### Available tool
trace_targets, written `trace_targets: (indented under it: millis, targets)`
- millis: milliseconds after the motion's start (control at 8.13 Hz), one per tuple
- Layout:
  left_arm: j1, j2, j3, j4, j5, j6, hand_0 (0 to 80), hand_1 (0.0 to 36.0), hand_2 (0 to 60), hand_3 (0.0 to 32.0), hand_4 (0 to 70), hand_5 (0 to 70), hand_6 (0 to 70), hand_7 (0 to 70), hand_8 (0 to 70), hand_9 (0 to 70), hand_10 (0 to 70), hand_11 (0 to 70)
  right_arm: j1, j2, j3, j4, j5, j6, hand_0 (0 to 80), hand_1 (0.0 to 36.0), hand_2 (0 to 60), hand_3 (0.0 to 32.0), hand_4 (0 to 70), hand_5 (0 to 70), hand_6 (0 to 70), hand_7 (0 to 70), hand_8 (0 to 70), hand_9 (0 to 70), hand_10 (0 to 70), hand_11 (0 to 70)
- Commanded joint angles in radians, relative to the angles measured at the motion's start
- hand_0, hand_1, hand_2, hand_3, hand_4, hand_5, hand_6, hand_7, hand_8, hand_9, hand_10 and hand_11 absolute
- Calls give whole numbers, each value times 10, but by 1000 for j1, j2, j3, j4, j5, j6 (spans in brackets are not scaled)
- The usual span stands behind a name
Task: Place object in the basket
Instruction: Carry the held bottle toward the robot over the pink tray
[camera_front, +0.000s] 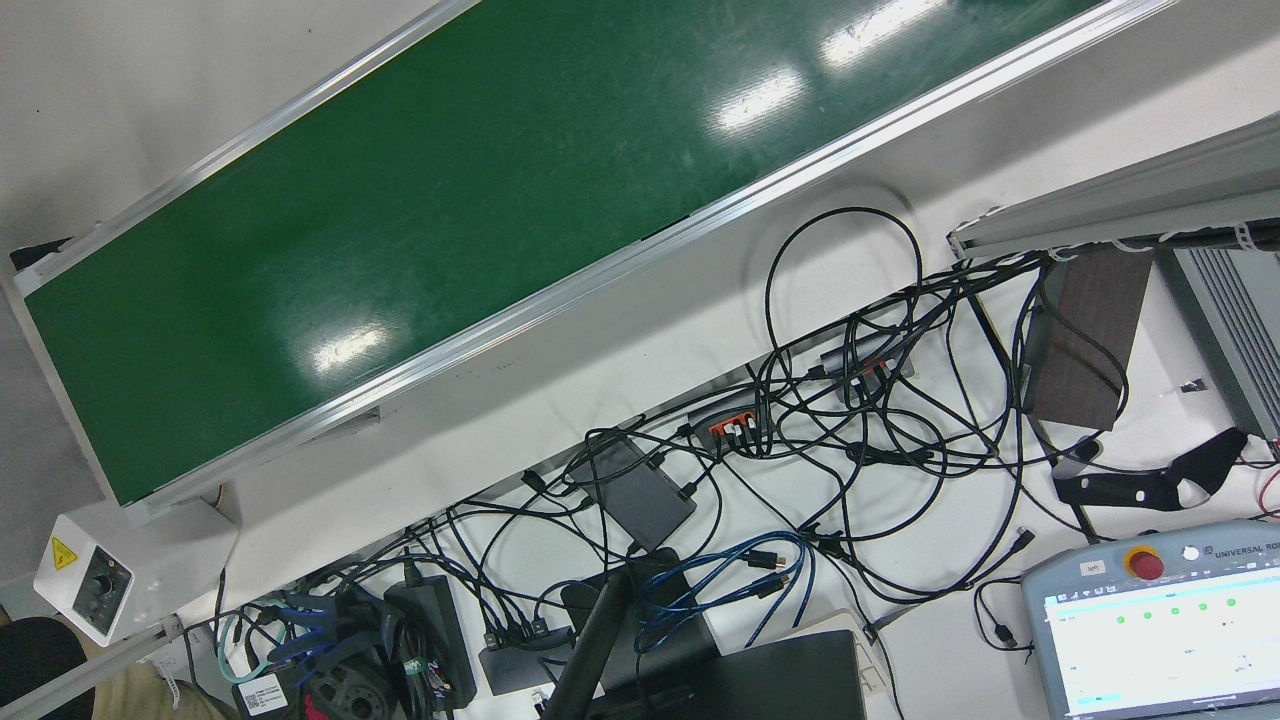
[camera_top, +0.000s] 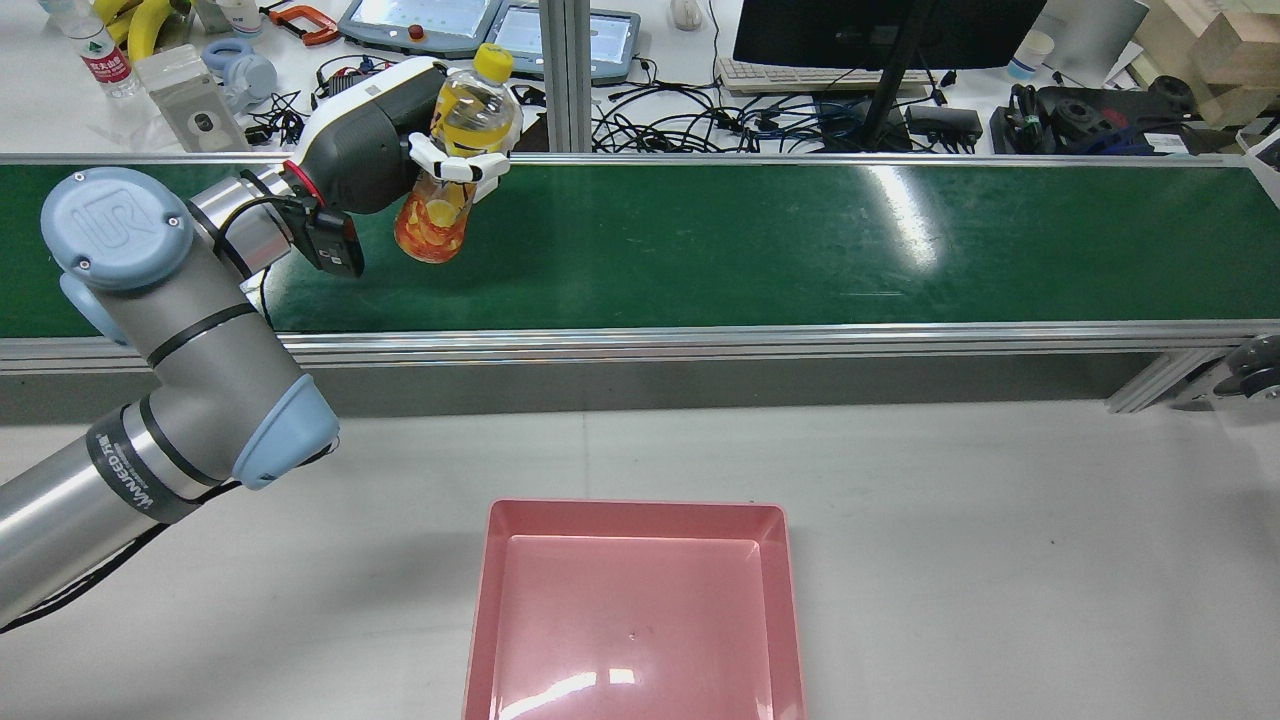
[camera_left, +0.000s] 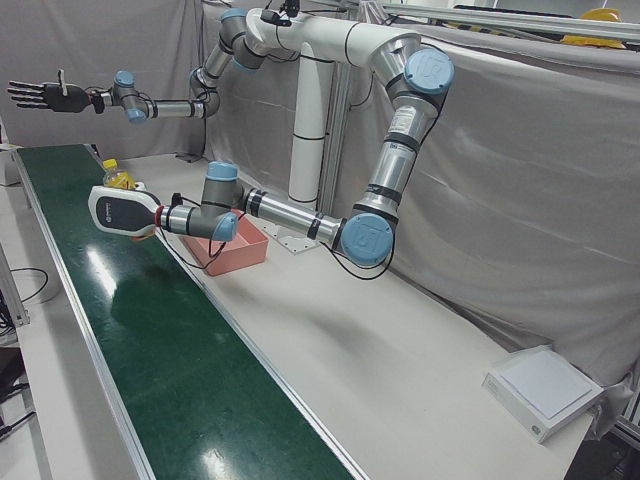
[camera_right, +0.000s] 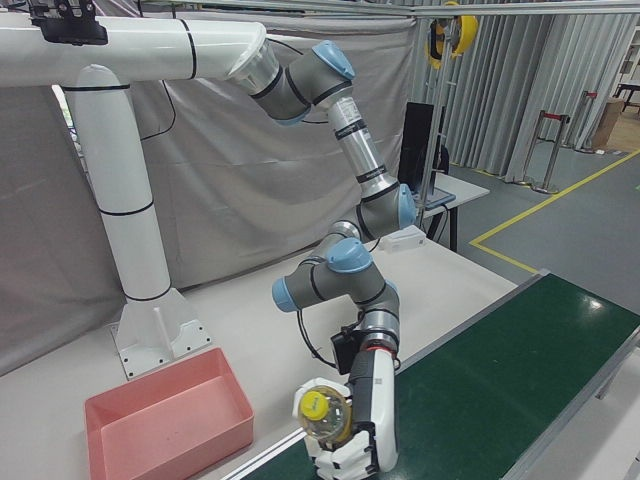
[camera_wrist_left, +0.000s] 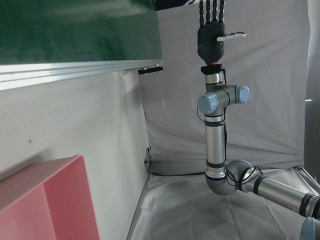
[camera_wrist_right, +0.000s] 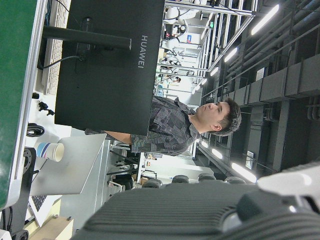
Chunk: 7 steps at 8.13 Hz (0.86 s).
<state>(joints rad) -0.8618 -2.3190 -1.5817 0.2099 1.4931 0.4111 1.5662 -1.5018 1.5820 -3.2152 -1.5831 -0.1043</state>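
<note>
An orange-drink bottle (camera_top: 448, 150) with a yellow cap is held nearly upright over the left part of the green conveyor belt (camera_top: 800, 240). My left hand (camera_top: 375, 140) is shut on it, white fingers (camera_top: 462, 166) wrapped round its middle. The same hand (camera_right: 372, 430) and bottle (camera_right: 325, 415) show in the right-front view, and again as the hand (camera_left: 122, 212) and the bottle's cap (camera_left: 118, 180) in the left-front view. The empty pink basket (camera_top: 630, 510) lies on the white table nearer the robot. My right hand (camera_left: 40, 95) hangs high and far off, fingers spread, holding nothing.
Behind the belt a desk carries cables (camera_top: 700, 125), a monitor (camera_top: 880, 30), teach pendants (camera_top: 430, 20) and bananas (camera_top: 140, 20). Bare white table (camera_top: 950, 520) lies between the belt's aluminium rail and the basket. A person (camera_wrist_right: 175, 125) stands beyond the monitor.
</note>
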Motion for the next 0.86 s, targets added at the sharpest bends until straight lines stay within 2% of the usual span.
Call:
trace_targets:
  millis: [0,369,615,738]
  targets:
    - [93,-74,-50,25,-2,-2,517,183,600,0,700,700,700,700,700,700,700,700,0,-2,1,0,0,0,0,0,0,0,0,0,0,0,0,0,0,0]
    - [209,-92,-107,22,-2,-2,508,164,600,0,700,700,700,700,700,700,672,700,0,-2,3,0,0,2,0,0,0,0,0,0,0,0,0,0,0,0]
    - [340,-92,-135,16,-2,21,508,158,600,0,700,700,700,700,696,700,660,700,0,-2,1,0,0,0,0,0,0,0,0,0,0,0,0,0,0,0]
    - [392,-92,-135,16,-2,52,506,147,568,0,700,700,700,700,682,700,642,700,0,0,3,0,0,0,0,0,0,0,0,0,0,0,0,0,0,0]
